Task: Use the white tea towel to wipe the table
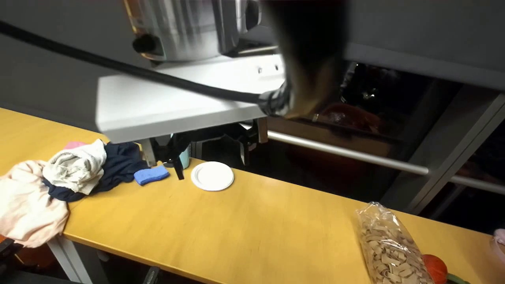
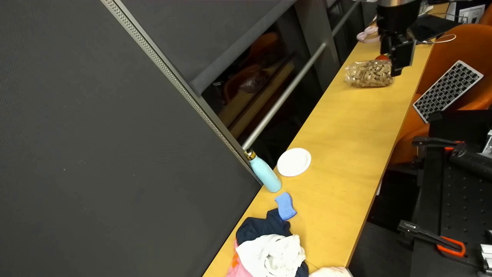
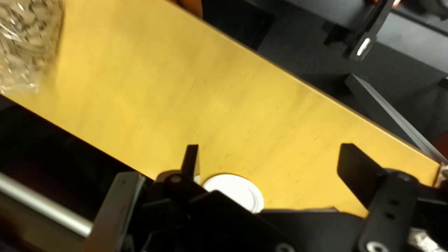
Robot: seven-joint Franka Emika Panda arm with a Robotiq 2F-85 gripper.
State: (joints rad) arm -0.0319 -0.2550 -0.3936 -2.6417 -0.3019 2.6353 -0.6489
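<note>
Peach cloth [image 1: 31,201]: cut off by the left edge in an exterior view and draped over the lower edge of the yellow wooden table [image 1: 256,221].
White tea towel [image 1: 77,167]: bunched up at the left of an exterior view, rested on a navy cloth [image 1: 122,163], beside the peach cloth.
Pink cloth [image 1: 75,144]: partly covered; a small patch is shown above the towel in that frame.
Navy cloth: gathered in folds beneath the towel and extended to its right.
Blue sponge [image 1: 152,174]: laid on the tabletop, left of centre, at the navy cloth's right end; whether the two are touching cannot be told.
Gripper [image 3: 269,150]: held above the table, well apart from the towel. Its fingers [image 3: 360,175] are spread wide; in the wrist view, tabletop and part of a white plate [image 1: 213,176] are framed between them.
Light-blue bottle [image 2: 266,176]: gold-capped, set just beside the plate near the centre of an exterior view.
White plate: round, laid flat near the centre in both exterior views; in the wrist view it is partly hidden by the gripper at the bottom of the frame.
Pasta bag [image 1: 390,244]: clear, filled with broad ribbons, laid at the lower right of an exterior view; cut off at the upper left of the wrist view.
Red item [image 1: 434,268]: rounded, partly hidden by the bag; its kind cannot be told.
</note>
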